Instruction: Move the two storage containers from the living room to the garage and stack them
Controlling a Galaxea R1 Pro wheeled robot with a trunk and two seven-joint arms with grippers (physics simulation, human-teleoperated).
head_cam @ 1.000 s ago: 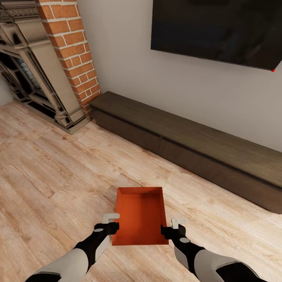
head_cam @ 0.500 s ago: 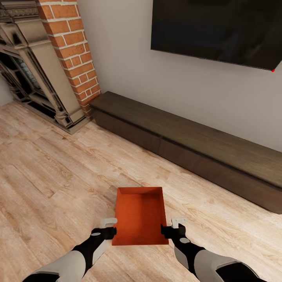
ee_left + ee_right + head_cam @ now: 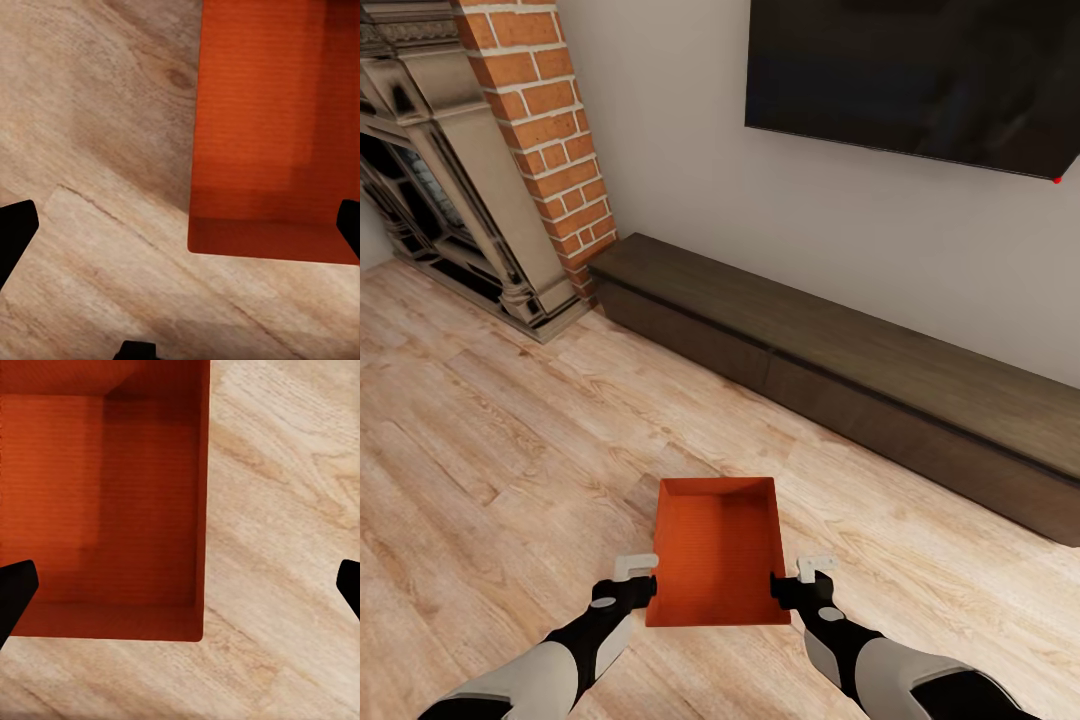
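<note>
One orange-red storage container [image 3: 717,550] sits on the living room's light wood plank floor [image 3: 510,470], just in front of me. My left gripper [image 3: 642,580] is open at its near left corner. The container's left wall [image 3: 196,150] stands between the two dark fingertips [image 3: 15,232]. My right gripper [image 3: 798,580] is open at the near right corner, its fingers either side of the right wall [image 3: 204,510]. Inside, the container [image 3: 97,510] is empty. The second container and the garage are out of view.
A long low dark wood bench [image 3: 840,390] runs along the white wall behind the container, under a black wall screen [image 3: 920,80]. A brick column [image 3: 545,140] and an ornate fireplace [image 3: 440,180] stand at the far left.
My left gripper has slid a little back toward me along the container's left side, to its near corner. The right gripper and the container have not moved.
</note>
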